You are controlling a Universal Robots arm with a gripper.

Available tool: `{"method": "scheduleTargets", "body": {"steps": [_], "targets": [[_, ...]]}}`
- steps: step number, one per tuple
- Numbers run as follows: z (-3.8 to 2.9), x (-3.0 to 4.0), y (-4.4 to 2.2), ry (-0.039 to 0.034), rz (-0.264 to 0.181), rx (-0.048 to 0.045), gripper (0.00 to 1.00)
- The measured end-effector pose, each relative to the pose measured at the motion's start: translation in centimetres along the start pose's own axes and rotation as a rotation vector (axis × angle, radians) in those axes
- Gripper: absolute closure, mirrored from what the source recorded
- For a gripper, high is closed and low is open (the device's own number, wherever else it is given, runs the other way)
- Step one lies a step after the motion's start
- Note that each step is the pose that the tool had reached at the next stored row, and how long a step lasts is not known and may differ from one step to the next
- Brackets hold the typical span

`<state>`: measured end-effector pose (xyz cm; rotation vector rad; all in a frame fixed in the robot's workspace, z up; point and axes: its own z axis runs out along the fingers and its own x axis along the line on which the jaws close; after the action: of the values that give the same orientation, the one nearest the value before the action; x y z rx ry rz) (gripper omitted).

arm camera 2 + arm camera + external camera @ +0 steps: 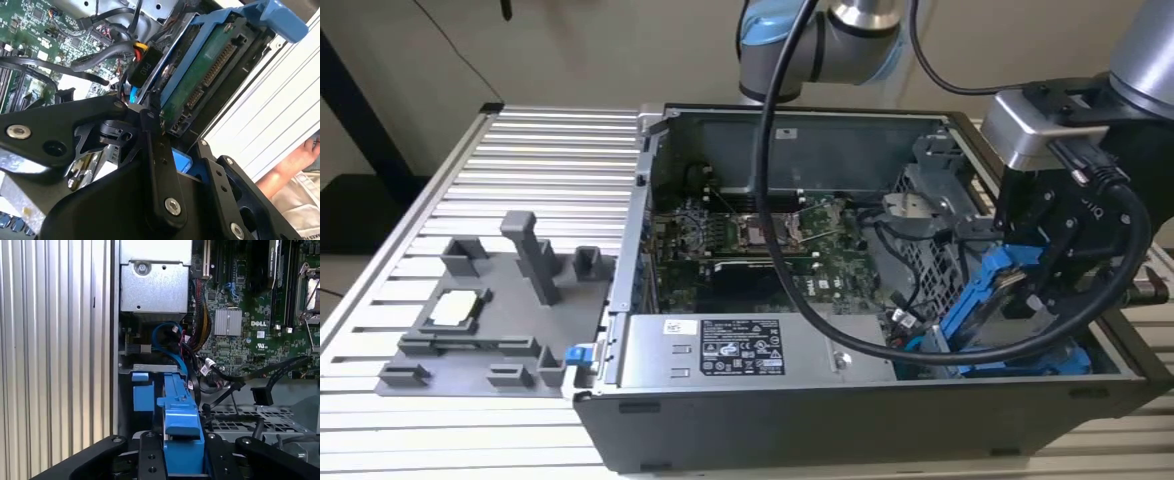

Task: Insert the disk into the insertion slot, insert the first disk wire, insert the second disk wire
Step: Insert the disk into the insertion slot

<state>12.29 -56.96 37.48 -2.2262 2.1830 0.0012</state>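
So, from my end the claw (pixel 183 460) is closed on the disk (pixel 995 288), with its fingers (pixel 150 457) pressing the blue frame from both sides in the first wrist view. In the exterior view the disk stands steeply tilted on edge inside the computer case (pixel 854 420), in the corner toward the exterior view's right. Its lower end is down at the insertion slot (pixel 1051 362) with the blue rails, and I can't tell if it's actually touching them. The second wrist view gives me the disk's green circuit side, connectors facing out, and a blue end tab (pixel 281 19) at the far end. A black plug (pixel 142 69) on coloured wires sits just beside the frame, apart from those connectors. The green motherboard (pixel 747 235) is mid-case, and the long grey box (pixel 740 350) with the sticker lies along the near wall. A thick black cable (pixel 781 200) off the arm drapes across it all. A person's hand (pixel 296 159) shows past the edge of the ribbed table (pixel 547 150).
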Motion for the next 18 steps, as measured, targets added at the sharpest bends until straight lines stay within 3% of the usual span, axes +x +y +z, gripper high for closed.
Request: {"method": "scheduleTargets", "body": {"steps": [1,4,12,14,17,18], "targets": [[-0.01,0.00,0.02,0.0002,0.000,0.0002,0.60],[-0.31,0.00,0.02,0.0007,0.000,0.0006,0.60],[-3.92,-0.06,-0.04,0.0004,0.000,0.0004,0.60],[-4.25,-0.07,-0.05,-0.0002,0.000,0.0044,0.60],[-4.20,-0.07,-0.05,-0.0075,0.001,0.0077,0.60],[-4.20,-0.05,-0.05,-0.0210,0.001,0.0100,0.60]]}}
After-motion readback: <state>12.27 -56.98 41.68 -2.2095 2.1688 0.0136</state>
